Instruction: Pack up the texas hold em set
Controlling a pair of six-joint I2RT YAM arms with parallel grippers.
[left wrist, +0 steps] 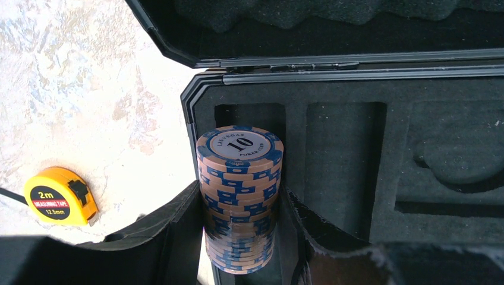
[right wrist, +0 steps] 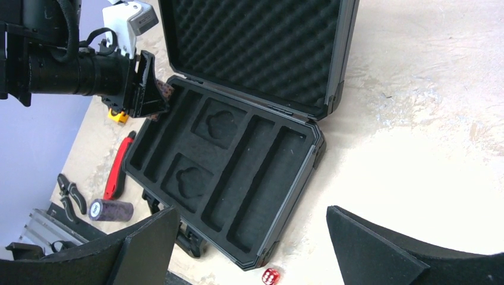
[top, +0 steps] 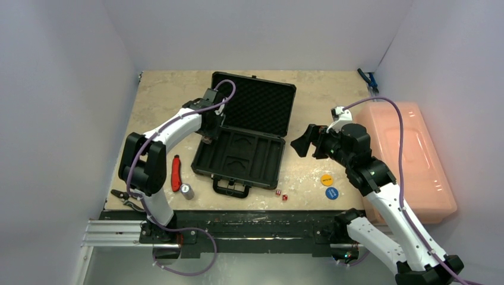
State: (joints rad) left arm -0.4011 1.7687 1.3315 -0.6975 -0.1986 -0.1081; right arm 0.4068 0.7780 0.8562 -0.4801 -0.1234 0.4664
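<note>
The black briefcase (top: 241, 155) lies open mid-table, its foam-lined lid (top: 255, 104) standing up and its moulded tray (right wrist: 226, 172) holding nothing I can see. My left gripper (left wrist: 241, 237) is shut on a stack of tan-and-blue chips (left wrist: 241, 190) marked 10, held over the tray's left end by its rim. My right gripper (right wrist: 249, 255) hangs open off the case's right side, above bare table. Two red dice (top: 281, 194), a yellow disc (top: 326, 179) and a blue disc (top: 331, 193) lie front right. A purple chip stack (top: 187, 191) stands upright front left.
A red-handled knife (top: 176, 173) and pliers (top: 122, 196) lie left of the case. A yellow tape measure (left wrist: 59, 196) sits beside the case's left edge. A large pink bin (top: 410, 157) fills the right side, with a blue clamp (top: 368, 80) behind it.
</note>
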